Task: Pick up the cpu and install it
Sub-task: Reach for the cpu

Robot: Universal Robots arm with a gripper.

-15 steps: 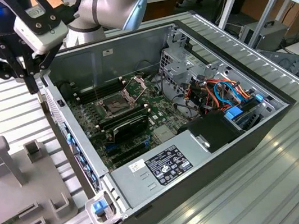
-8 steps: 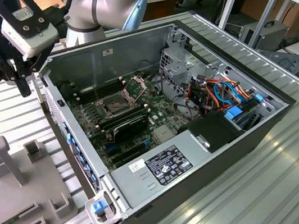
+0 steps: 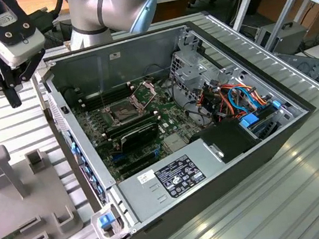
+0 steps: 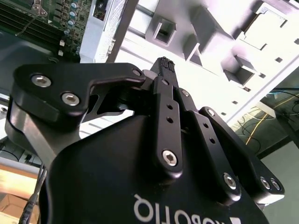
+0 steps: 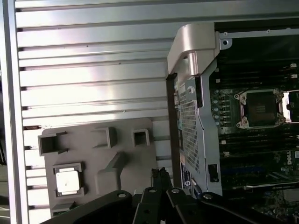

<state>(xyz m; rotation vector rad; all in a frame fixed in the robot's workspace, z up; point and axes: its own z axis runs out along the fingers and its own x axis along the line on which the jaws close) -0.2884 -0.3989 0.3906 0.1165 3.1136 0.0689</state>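
Pincer [image 3: 14, 100] hangs above the grey fixture plate [image 3: 15, 203], just outside the open computer case [image 3: 118, 50]; in both wrist views its fingertips [image 4: 163, 61] meet, closed on nothing. The cpu [image 5: 68, 181] lies metal top up in a square pocket of the plate, below the pincer and well apart from it, on the side away from the case. The socket [image 5: 259, 108] on the far side stands open with its frame raised.
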